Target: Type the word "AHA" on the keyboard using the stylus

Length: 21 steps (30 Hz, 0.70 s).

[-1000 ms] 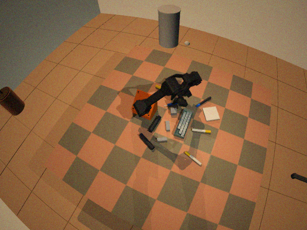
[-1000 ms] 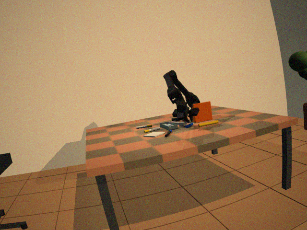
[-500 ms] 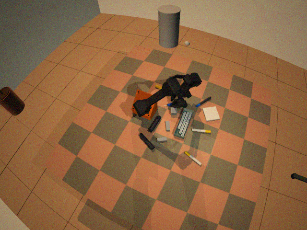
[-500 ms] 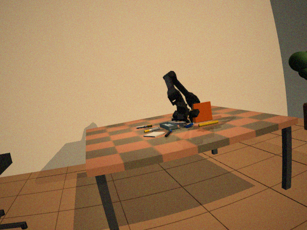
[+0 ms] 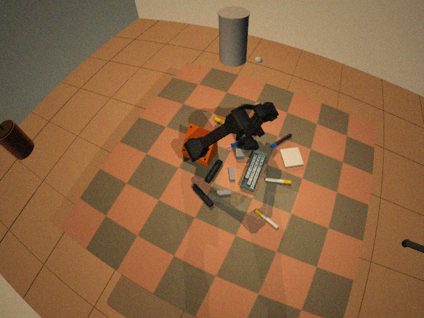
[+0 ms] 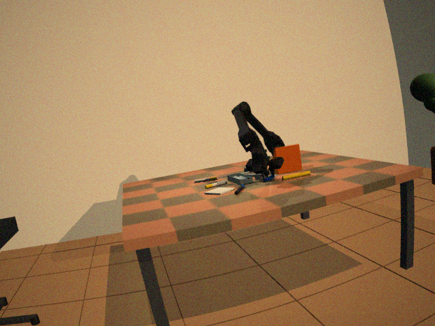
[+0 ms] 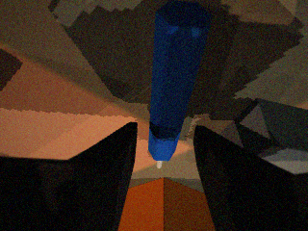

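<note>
Keyboard (image 5: 254, 171) (image 6: 239, 178): landmark; lay flat, key rows up, so a tip could come down on them. No key was being pressed.
Stylus (image 5: 234, 144) (image 6: 268, 178) (image 7: 178, 72): blue, pale tip; lay off the keyboard's upper end in the top view, on the orange base's side, tip away from the keys. Probably needed lifting and turning tip-down.
Gripper (image 5: 247, 142) (image 6: 270, 173) (image 7: 166, 132): partly open, about a third, nothing held. Fingers stood to either side of the stylus's tip end in the wrist view, likely lining up a grasp; gap kept narrow, presumably to spare neighbours.
Orange base (image 5: 193, 131) (image 6: 287, 158) (image 7: 164, 207): beyond the stylus from the keyboard.
Grey block (image 5: 239, 154): just beside the keyboard's upper end, near the stylus; could get bumped.
Blue-black pen (image 5: 281, 140) (image 6: 240, 189): off the same end, opposite side; lookalike risk.
White pad (image 5: 291, 157) (image 6: 219, 191): keyboard's far side from the base, out of the way.
Next: lower, close firmly, lift.
</note>
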{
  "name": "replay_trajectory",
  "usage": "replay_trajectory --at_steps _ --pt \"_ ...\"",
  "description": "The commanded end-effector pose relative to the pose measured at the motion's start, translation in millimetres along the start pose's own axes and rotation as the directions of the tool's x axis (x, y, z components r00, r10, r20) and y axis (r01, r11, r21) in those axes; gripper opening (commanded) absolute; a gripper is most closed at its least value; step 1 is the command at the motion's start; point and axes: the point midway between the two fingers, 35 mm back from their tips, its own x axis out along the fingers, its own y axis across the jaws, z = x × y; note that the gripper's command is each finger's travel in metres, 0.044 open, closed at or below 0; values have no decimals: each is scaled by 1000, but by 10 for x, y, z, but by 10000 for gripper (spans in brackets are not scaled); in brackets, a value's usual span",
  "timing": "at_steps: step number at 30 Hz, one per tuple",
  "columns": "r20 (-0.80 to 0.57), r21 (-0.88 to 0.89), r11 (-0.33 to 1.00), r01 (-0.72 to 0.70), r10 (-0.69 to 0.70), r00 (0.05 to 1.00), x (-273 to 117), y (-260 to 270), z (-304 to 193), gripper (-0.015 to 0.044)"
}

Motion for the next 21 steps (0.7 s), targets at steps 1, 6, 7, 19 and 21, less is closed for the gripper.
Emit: replay_trajectory --at_steps 1,6,7,19,21 --pt "-3 -8 1000 7 -7 1000 38 1 16 150" --pt "-3 -8 1000 7 -7 1000 62 1 29 150" --pt "-3 -8 1000 7 -7 1000 62 1 29 150" --pt "-2 0 1000 1 -1 1000 44 1 21 0" --pt "-2 0 1000 1 -1 1000 44 1 21 0"
